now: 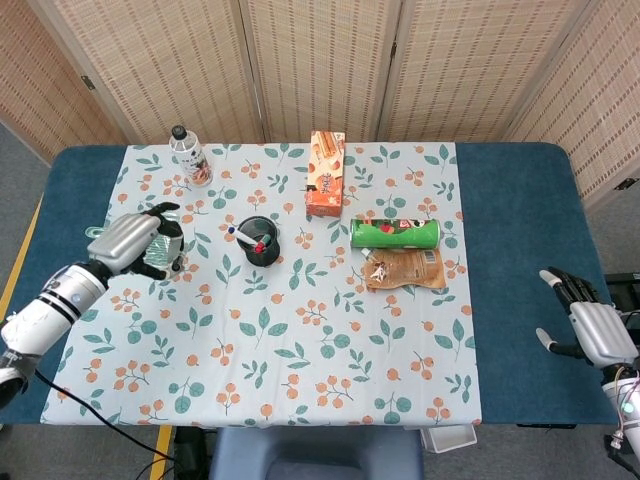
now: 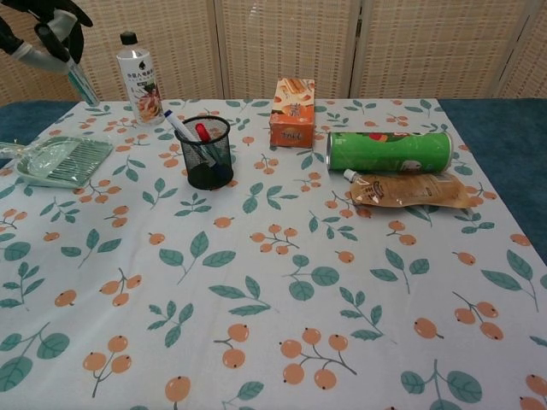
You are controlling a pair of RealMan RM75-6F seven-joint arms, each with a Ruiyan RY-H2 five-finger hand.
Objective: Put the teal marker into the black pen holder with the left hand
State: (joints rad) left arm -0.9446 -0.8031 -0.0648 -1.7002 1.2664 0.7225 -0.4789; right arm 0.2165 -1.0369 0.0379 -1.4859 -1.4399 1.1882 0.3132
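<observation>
Already the black pen holder (image 2: 208, 152) holds two pens (image 2: 188, 131).

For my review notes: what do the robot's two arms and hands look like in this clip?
Both hands, left hand and right hand, have a ribbed silver metal back and black fingers. The left arm is white and silver with dark joint bands, and a black cable trails below it. Little of the right arm shows.

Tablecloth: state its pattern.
The tablecloth is white, printed with teal leaves and orange berries; the chest view shows it best.
</observation>
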